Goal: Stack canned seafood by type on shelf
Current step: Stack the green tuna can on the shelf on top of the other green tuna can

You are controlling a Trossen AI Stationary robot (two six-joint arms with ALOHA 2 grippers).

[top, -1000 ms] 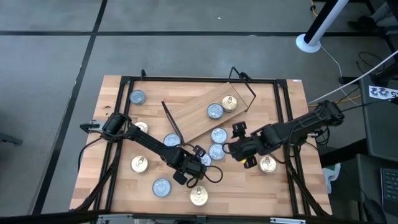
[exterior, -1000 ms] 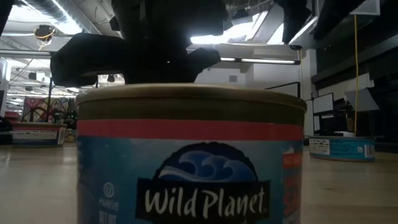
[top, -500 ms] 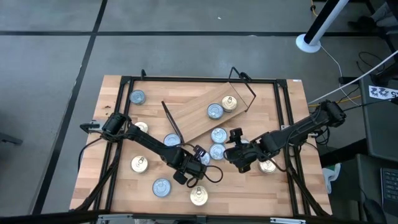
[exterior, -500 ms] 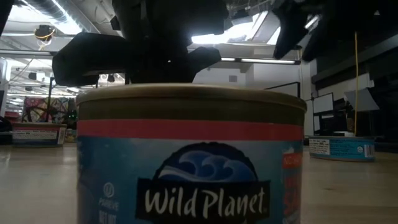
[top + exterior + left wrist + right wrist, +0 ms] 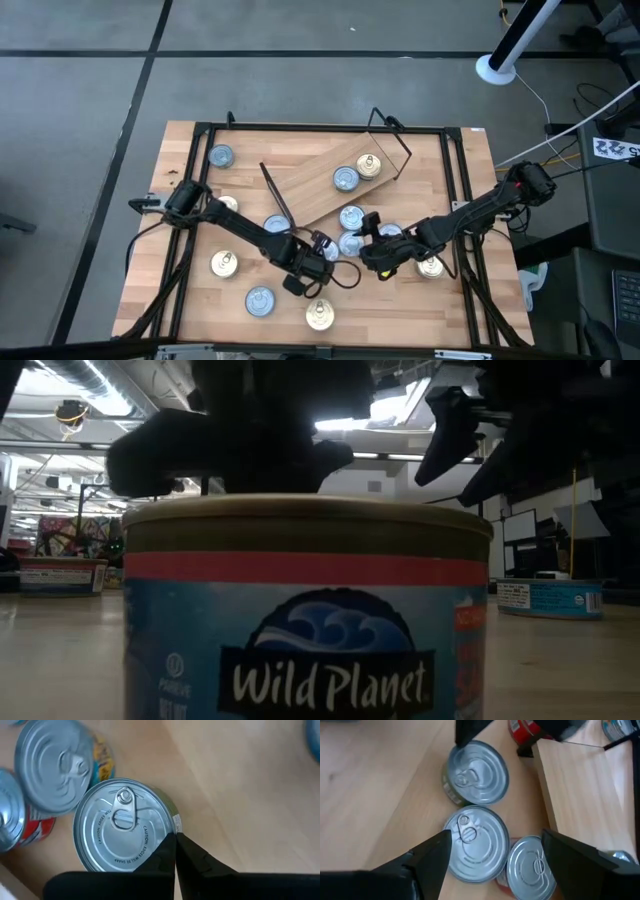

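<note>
Right wrist view shows right gripper (image 5: pixel 492 862) spread wide over a silver-topped tin (image 5: pixel 476 850) near the shelf (image 5: pixel 580 805) edge — ready to straddle it — left gripper (image 5: pixel 175 857) pinched shut, empty, beside a neighbouring tin (image 5: pixel 125 832).

One camera looks straight down from high above on the whole table (image 5: pixel 190 300). A second sits at tabletop level, pressed close to a blue-labelled tin (image 5: pixel 305 610), facing the room behind. Both wrist cameras look down closely on the same cluster of silvery-topped tins (image 5: pixel 476 851).
</note>
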